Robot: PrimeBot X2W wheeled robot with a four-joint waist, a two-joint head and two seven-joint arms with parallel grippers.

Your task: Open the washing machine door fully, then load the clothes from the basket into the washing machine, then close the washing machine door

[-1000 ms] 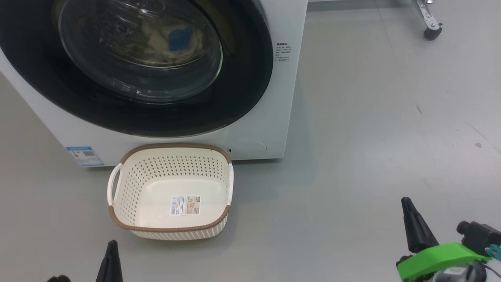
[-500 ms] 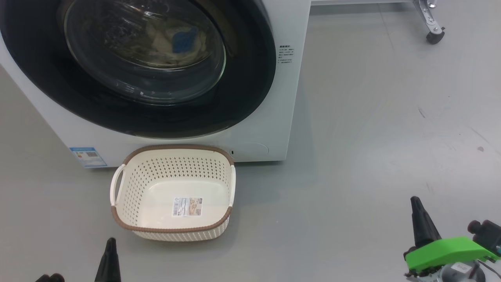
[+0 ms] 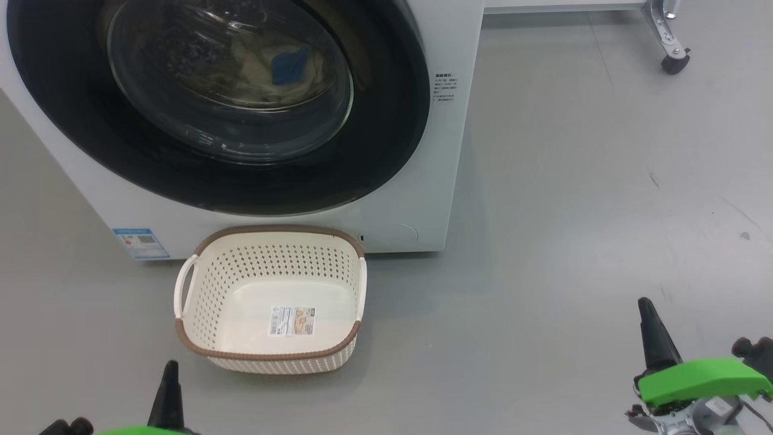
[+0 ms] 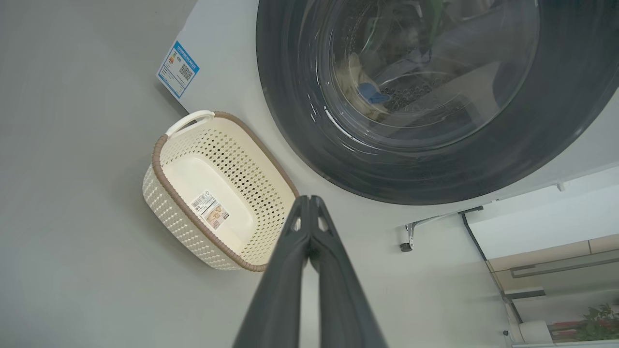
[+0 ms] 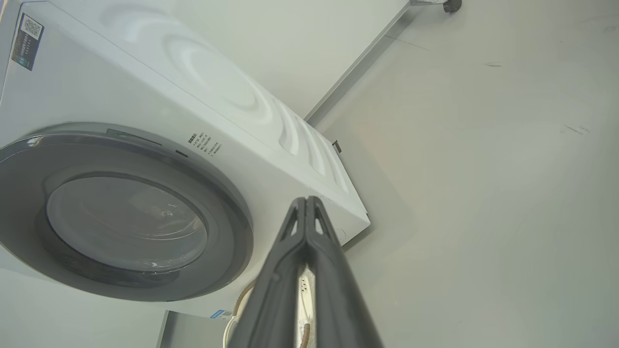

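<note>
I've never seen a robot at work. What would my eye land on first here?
The glossy black washing machine door, shut, at the upper left of the head view, with yellow and blue clothes behind its glass. Just in front, on the floor, sits an empty cream basket. The dark pointed left end effector and right end effector poke up at the bottom corners.

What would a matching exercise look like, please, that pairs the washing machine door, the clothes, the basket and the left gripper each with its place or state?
Things:
1. washing machine door
2. clothes
3. basket
4. left gripper

Places or states:
A. empty, on the floor
B. fingers pressed together, holding nothing
C. closed against the washing machine
D. inside, seen through the glass

Pairs: 1-C, 2-D, 3-A, 4-B
</note>
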